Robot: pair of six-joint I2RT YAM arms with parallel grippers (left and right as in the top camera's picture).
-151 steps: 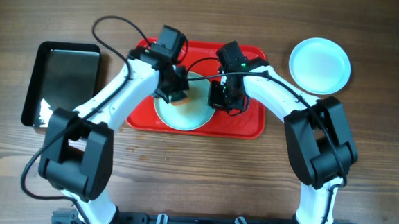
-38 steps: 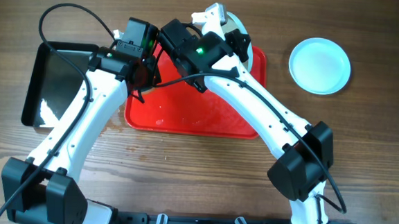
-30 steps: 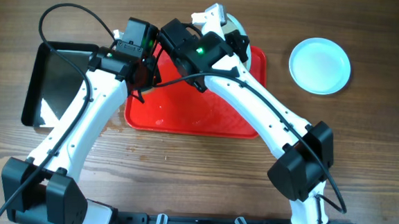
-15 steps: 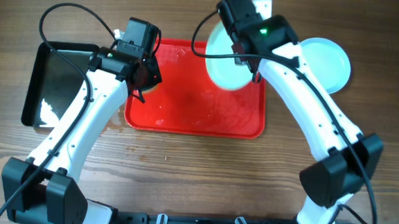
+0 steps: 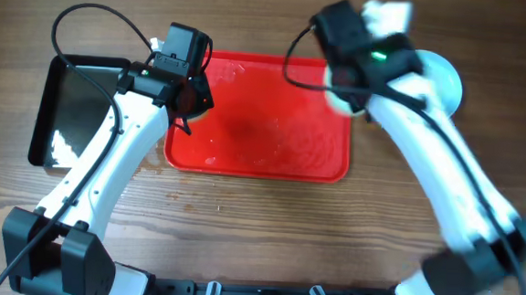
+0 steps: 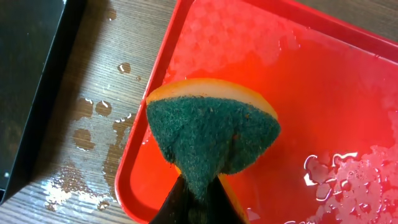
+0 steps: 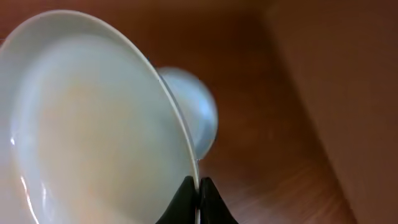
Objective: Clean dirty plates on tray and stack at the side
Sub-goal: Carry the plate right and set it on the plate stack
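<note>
The red tray (image 5: pixel 264 134) is wet and holds no plate; it also shows in the left wrist view (image 6: pixel 323 93). My left gripper (image 5: pixel 191 100) hangs over its back left corner, shut on a green and yellow sponge (image 6: pixel 211 134). My right gripper (image 5: pixel 347 84) is shut on the rim of a pale plate (image 7: pixel 93 124) and holds it tilted in the air past the tray's right edge. The arm is blurred. A second plate (image 5: pixel 443 74) lies on the table at the right, partly hidden by the arm; it also shows in the right wrist view (image 7: pixel 194 107). A third plate is not in view.
A black tray (image 5: pixel 78 100) lies at the left of the red tray. Water drops (image 6: pixel 87 134) lie on the wood between the two trays.
My right arm has swung right with the plate, from above the red tray's back right part to past its right edge, toward the plate on the table. The left arm has moved up and to the left.
</note>
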